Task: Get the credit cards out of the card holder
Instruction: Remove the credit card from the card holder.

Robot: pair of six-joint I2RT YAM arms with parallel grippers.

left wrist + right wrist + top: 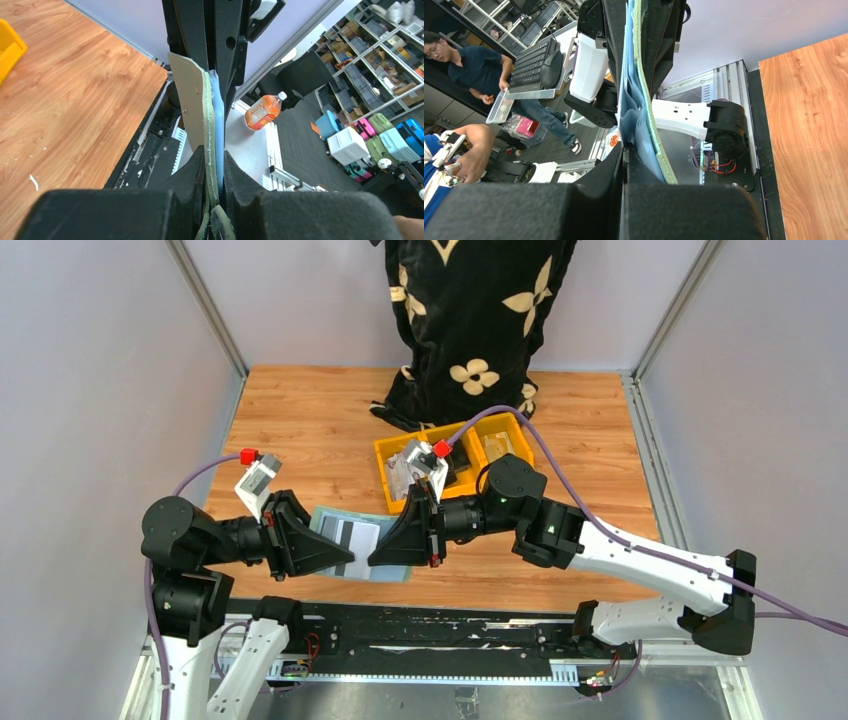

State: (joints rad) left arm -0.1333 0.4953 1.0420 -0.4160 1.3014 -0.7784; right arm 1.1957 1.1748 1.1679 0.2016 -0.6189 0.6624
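Just in front of the yellow bins (382, 462), on the side nearer the arm bases, the card holder (328, 517) is held up between both arms, its open face turned to the overhead camera. Left end effector (345, 562) is pressed together on one end of it. The left wrist view shows the fingers (190, 175) clamped on the holder's edge, green shell and blue lining sandwiched between them. Right end effector (378, 558) meets it from the opposite end and is pinched tight too, on the blue inner layers. Whether it has a card edge in there or only the lining, I can't say from that edge-on view.

Progress? Early, by my read. A white credit card (352, 533) with a black stripe sits across the holder's open face, not yet clear of it. No card shows lying on the counter (300, 420) in front of the bins. So the pulling is all to come: that card out, then any others tucked in the slots.

Now the bins themselves. The left compartment holds crumpled silvery stuff, partly hidden by the right wrist. The right compartment has something flat and brownish. No cards visible in either.
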